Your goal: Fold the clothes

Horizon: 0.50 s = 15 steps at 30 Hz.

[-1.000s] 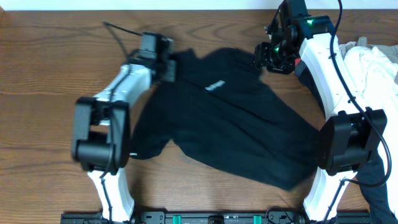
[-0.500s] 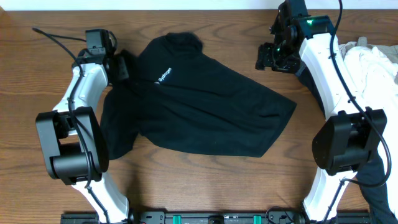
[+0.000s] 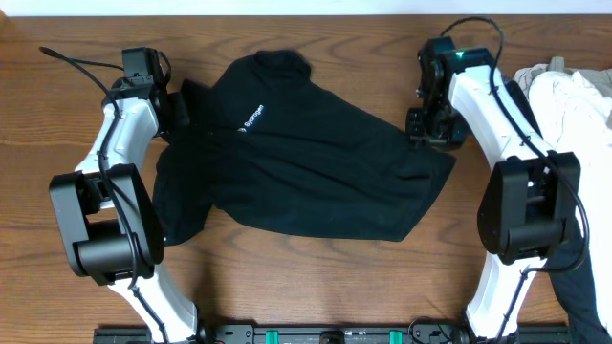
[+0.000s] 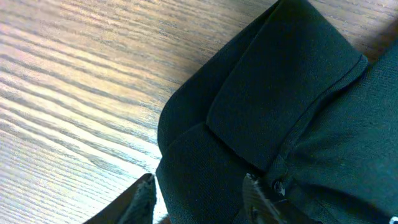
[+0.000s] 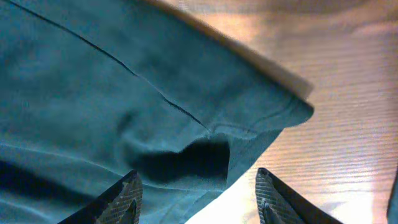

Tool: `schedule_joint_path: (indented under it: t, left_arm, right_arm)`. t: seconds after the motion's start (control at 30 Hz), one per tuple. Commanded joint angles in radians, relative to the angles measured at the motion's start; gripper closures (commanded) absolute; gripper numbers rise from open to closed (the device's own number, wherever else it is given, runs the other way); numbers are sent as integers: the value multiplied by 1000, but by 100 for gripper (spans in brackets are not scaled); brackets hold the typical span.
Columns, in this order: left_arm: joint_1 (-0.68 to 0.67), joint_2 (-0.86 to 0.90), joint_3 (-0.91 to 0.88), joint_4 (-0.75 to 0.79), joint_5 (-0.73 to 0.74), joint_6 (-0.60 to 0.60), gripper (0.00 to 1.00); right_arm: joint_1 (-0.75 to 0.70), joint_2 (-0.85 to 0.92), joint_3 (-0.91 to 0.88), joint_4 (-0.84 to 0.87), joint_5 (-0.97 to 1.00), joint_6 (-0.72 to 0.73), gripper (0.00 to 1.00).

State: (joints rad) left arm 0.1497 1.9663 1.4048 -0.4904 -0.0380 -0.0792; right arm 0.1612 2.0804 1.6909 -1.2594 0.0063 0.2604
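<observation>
The clothes in play are a black T-shirt [image 3: 316,172] with a small white logo [image 3: 251,117], lying spread across the middle of the wooden table [image 3: 316,277]. My left gripper [image 3: 180,107] sits at the shirt's left sleeve. In the left wrist view that gripper [image 4: 200,198] is open, its jaws apart around a fold of the black T-shirt [image 4: 273,106], with a sliver of table showing beside one finger. My right gripper [image 3: 432,134] hovers over the shirt's right corner. Seen from the right wrist, this gripper [image 5: 199,196] is open above the hem of the black T-shirt [image 5: 124,93] and grips nothing.
A heap of white clothes [image 3: 574,105] lies at the right edge behind the right arm. A dark garment [image 3: 585,277] hangs at the lower right. A black cable [image 3: 81,65] loops from the left gripper back along the left arm.
The left gripper pulled the shirt leftward, and it now lies flatter, then that gripper's jaws opened. The right gripper came down from the far edge to the shirt's right corner.
</observation>
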Motion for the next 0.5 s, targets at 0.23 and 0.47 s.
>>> schedule_joint_path:
  t: [0.23, 0.47]
  left_arm:
    - [2, 1, 7, -35, 74, -5, 42]
    - [2, 1, 7, -150, 243, -5, 41]
  right_arm:
    - [5, 11, -167, 161, -14, -14, 52]
    - [4, 11, -206, 261, -14, -14, 71]
